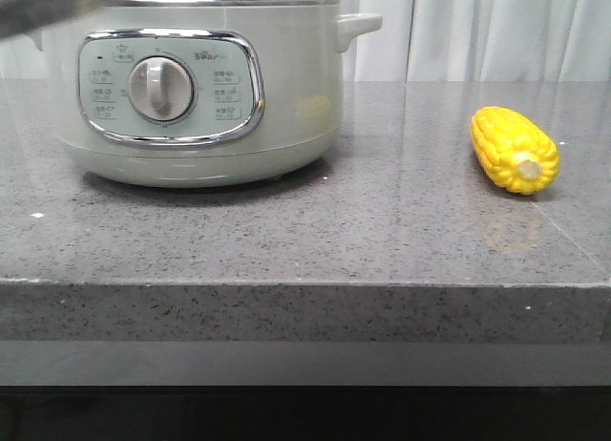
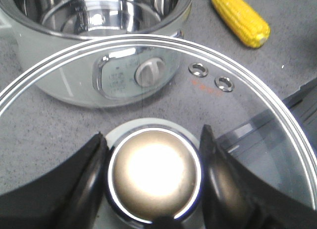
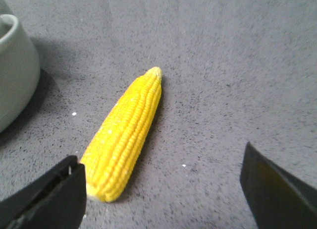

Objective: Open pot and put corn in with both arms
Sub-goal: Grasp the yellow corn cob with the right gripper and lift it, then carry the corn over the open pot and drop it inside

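Pot [image 1: 196, 88]: stands on the grey speckled tabletop [image 1: 382, 241] at far left, control panel [image 1: 170, 88] with round dial [image 1: 160, 88] facing the near edge. Right side handle [image 1: 358, 26] visible at the rim. Open at the top; bare steel inner bowl [image 2: 99, 11] visible in the left wrist view.

Glass lid [image 2: 237, 120]: lifted clear of the pot, held above and on the near side of it. Steel-rimmed, transparent, with two small vent eyelets [image 2: 212, 76]. Pot panel seen through the glass.

Left gripper [image 2: 153, 177]: clenched on the lid's round metallic knob [image 2: 153, 174], one black finger [image 2: 89, 179] pressed against each side.

Corn [image 1: 514, 148]: lies on the tabletop at right, well apart from the pot, pale stub end pointing toward the near edge.

Right gripper [image 3: 163, 189]: released, jaws spread wide, hovers above the corn's thick end. One finger [image 3: 49, 194] close beside the cob, the other well apart. No contact visible.
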`<action>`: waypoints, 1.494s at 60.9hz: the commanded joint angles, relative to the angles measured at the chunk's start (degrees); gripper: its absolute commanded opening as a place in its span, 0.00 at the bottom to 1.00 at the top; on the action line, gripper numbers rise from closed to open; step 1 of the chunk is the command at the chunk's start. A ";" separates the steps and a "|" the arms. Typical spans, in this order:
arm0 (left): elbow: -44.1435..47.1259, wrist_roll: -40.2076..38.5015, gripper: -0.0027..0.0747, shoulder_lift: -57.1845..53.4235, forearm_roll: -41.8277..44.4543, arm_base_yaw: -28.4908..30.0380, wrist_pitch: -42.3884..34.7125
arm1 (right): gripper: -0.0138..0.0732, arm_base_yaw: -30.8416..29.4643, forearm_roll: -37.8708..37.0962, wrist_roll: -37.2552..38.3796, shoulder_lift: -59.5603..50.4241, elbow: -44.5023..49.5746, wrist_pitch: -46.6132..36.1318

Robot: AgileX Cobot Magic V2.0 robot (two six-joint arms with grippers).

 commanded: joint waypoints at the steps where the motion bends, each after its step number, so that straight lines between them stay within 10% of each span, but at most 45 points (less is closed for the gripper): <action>1: -1.90 -0.41 0.31 -0.31 -1.23 -0.42 -8.09 | 0.90 -0.02 2.98 -0.38 5.13 -4.53 -3.71; 45: -1.90 -0.41 0.31 -0.31 -1.23 -0.42 -8.09 | 0.89 6.28 10.97 -0.38 32.77 -18.29 -2.12; 65: -1.90 -0.41 0.31 -0.31 -1.23 -0.42 -8.09 | 0.41 6.28 10.97 -0.38 32.48 -18.29 -2.85; 91: -1.90 -0.41 0.31 -0.31 -1.23 -0.42 -8.09 | 0.39 8.57 10.97 -1.26 28.29 -33.21 0.14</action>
